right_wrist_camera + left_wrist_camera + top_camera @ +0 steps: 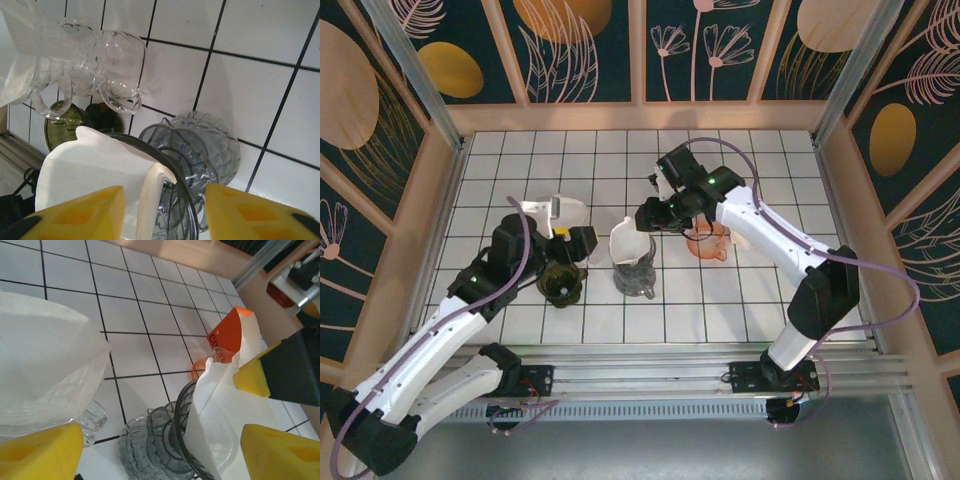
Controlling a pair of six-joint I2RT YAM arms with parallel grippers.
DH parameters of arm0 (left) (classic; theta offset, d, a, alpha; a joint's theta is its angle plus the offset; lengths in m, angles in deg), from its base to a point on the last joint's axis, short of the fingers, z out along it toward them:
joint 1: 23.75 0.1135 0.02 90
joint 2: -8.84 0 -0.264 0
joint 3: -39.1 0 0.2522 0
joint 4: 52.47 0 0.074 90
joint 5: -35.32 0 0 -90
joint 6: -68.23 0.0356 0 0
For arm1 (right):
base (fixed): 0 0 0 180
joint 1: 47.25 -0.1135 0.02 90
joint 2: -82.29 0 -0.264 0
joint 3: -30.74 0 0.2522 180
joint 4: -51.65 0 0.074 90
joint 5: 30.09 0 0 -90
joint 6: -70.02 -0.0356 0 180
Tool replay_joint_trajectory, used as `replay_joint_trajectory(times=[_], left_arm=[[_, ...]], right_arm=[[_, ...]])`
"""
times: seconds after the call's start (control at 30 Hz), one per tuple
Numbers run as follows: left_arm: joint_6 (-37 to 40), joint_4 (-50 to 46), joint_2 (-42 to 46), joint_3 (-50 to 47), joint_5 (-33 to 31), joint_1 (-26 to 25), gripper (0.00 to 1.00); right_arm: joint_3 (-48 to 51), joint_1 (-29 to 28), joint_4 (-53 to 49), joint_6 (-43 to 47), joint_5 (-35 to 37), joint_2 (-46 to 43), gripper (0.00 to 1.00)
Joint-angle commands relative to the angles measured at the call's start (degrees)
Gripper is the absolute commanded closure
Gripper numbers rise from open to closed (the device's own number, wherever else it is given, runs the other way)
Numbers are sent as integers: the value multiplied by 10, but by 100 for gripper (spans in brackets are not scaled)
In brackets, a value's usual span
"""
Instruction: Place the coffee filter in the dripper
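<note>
- L gripper (161, 454): yellow pads apart, nothing pinched. It hovers high just beside the dripper, whose base lies btwn the pads.
- Clear dripper (92, 421), L of that gripper: holds a spare paper cone (45, 360). Risk: it's so near that a swing of the L arm could knock it over.
- Green dripper (560, 285): just beside the L arm, on the side nearer the bases.
- Dripper (633, 268): grey ribbed glass at table centre. The filter (95, 165) is inside it but leans, w/ one folded edge standing above the rim. Probably not fully seated.
- R gripper (165, 216): pads apart. The filter's raised edge stands btwn them, not clamped.
- Risk: w/ nothing holding it, the stiff, light paper may spring up or tip out.
- Risk: a pad pulling away could catch the raised edge and drag the filter out, or nudge the dripper so it tips.
- Orange dripper (708, 242): just R of the R gripper, close enough for that arm to bump it.
- Surface: table (740, 300) of flat white tiles w/ dark grid lines. It looks smooth, so glass may slide if pushed.
- Room: wood-framed walls (580, 40) w/ dark teal panels, painted leaves & orange ovals. Metal posts (415, 70) stand at the corners. A rail (650, 375) at the near edge carries both arm bases.
</note>
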Motion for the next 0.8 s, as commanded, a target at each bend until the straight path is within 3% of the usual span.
replay_joint_trajectory(times=[0.0,0.2,0.6,0.77], left_arm=[[17,-18,-16,24,-11,-17,15],[8,-16,-42,20,-9,-37,16],[-19,-28,-56,29,-45,-56,16],[-29,-19,-67,27,-23,-56,18]], right_arm=[[24,-6,41,6,29,-36,47],[60,-13,90,8,37,-62,38],[191,-31,211,22,58,-149,33],[220,-39,237,24,52,-153,31]])
